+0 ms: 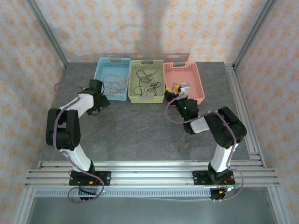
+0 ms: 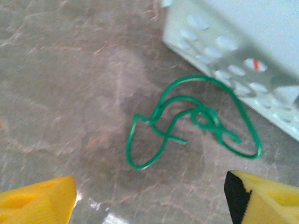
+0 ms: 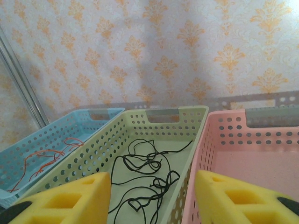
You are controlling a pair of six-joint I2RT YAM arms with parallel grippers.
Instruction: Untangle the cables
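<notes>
A green cable (image 2: 203, 112), looped and knotted on itself, lies on the grey table just ahead of my left gripper (image 2: 149, 186). That gripper is open, its yellow fingers (image 2: 42, 200) wide apart with bare table between them. In the top view the left gripper (image 1: 101, 101) sits at the front left corner of the blue basket (image 1: 99, 77), which holds reddish cables (image 1: 114, 80). Black cables (image 3: 154, 165) lie tangled in the yellow-green basket (image 3: 177, 114). My right gripper (image 3: 152, 186) hovers open and empty before that basket and the pink basket (image 3: 233, 135).
The three baskets stand side by side at the back of the table (image 1: 140, 130). A perforated basket wall (image 2: 224, 42) stands just right of the green cable. Metal frame rails (image 1: 243, 107) run along the right edge and the near edge.
</notes>
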